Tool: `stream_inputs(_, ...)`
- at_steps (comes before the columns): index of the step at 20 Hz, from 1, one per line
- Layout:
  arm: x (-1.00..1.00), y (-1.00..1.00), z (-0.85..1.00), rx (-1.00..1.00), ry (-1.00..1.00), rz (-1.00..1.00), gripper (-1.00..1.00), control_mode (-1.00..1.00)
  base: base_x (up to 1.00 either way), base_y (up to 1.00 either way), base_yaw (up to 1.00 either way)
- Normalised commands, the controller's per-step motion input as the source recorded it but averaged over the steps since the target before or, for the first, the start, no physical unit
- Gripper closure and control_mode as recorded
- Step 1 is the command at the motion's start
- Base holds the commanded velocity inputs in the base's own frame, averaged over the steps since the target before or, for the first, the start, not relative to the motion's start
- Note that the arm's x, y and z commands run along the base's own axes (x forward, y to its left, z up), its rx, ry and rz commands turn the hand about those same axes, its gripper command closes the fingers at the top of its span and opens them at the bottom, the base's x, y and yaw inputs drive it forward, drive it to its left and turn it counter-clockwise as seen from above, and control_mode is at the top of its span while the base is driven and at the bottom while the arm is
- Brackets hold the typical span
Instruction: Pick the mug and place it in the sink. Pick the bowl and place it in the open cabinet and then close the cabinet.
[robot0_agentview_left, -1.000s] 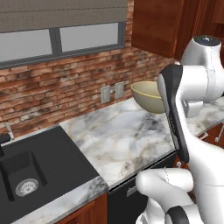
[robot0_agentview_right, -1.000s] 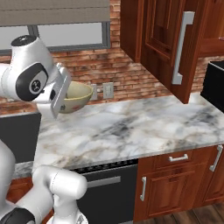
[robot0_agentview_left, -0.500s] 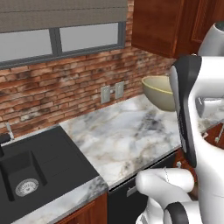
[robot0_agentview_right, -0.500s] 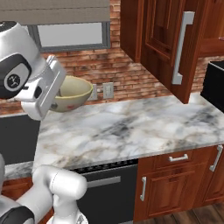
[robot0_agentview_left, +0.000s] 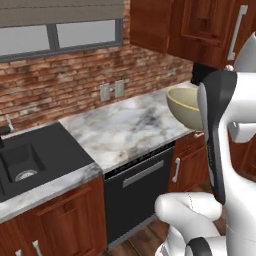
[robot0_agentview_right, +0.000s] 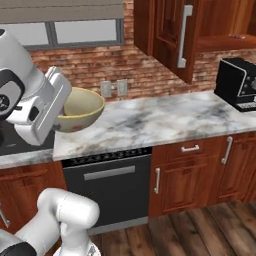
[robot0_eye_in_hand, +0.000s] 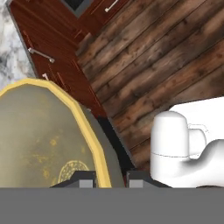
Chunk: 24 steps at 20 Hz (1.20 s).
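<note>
The olive-beige bowl (robot0_agentview_right: 80, 107) with its pale yellow rim hangs tilted above the front edge of the marble counter, also seen as the bowl (robot0_agentview_left: 184, 107) beside my forearm. My gripper (robot0_eye_in_hand: 107, 177) is shut on the bowl's rim, one fingertip inside the bowl (robot0_eye_in_hand: 43, 135) and one outside. The cabinet (robot0_agentview_right: 220, 30) stands open at the upper right, its door (robot0_agentview_right: 172, 35) swung out with a silver bar handle. The black sink (robot0_agentview_left: 22, 160) lies far to the left. The mug is out of view.
A black coffee machine (robot0_agentview_right: 237, 82) stands on the counter (robot0_agentview_right: 160, 120) under the open cabinet. A black dishwasher (robot0_agentview_right: 110, 182) and low wooden cabinets sit below the counter. Brick wall with outlets (robot0_agentview_left: 111, 91) behind. Wooden floor lies in front.
Both base views have shifted: the base has backed off and moved right, so the floor and open cabinet show. The bowl stays in my gripper.
</note>
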Motion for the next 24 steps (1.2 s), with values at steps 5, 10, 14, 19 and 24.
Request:
stream_inputs(5, 0.00, 0.00, 0.00, 0.00, 0.00, 0.00, 1.00, 1.00, -0.66, -0.10, 0.04)
stream_inputs(10, 0.00, 0.00, 0.00, 0.00, 0.00, 0.00, 1.00, 1.00, -0.12, -0.67, 0.33)
stream_inputs(14, 0.00, 0.00, 0.00, 0.00, 0.00, 0.00, 1.00, 1.00, 0.00, -0.76, 0.63)
stream_inputs(19, 0.00, 0.00, 0.00, 0.00, 0.00, 0.00, 1.00, 1.00, -0.01, -0.80, 0.66)
stream_inputs(24, 0.00, 0.00, 0.00, 0.00, 0.00, 0.00, 1.00, 1.00, 0.00, -0.98, 0.34)
